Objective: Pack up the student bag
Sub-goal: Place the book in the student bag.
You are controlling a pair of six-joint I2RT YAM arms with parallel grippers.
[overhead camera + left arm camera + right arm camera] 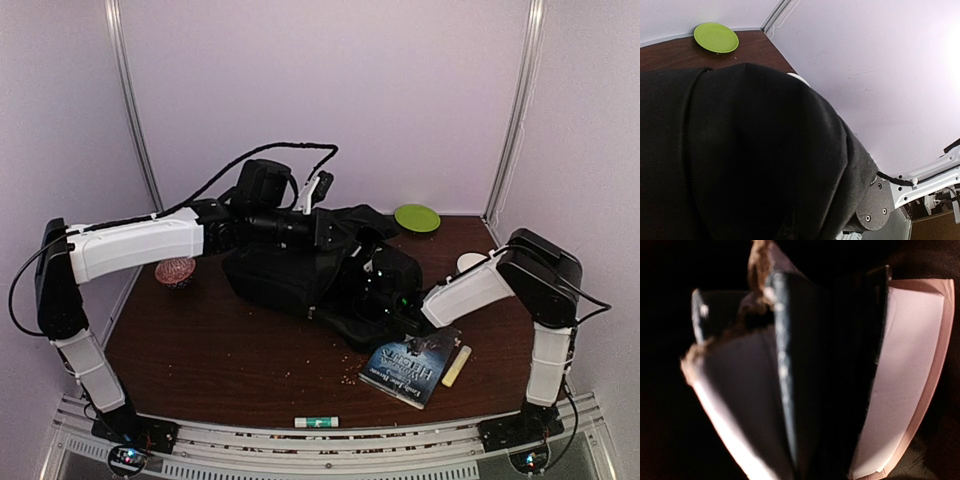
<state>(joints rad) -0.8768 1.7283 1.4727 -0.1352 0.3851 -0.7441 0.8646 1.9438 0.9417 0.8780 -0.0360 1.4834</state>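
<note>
Lying mid-way across the surface (220, 350), long axis left to right, the black student bag (285, 275) is pinched at its far edge by the clenched left jaws. The right jaws sit inside its right-hand opening, their grip impossible to tell.

Black bag (740, 160) cloth drapes over the left pincer (335, 232), so we cannot see its fingers. Just beyond it, 1 sliver of a white thing (799, 78) peeks past the cloth. The right pincer (385, 290) is sunk in the bag. Ahead of it we make out only blurred pale sheets (900, 380) in the dark.
</note>
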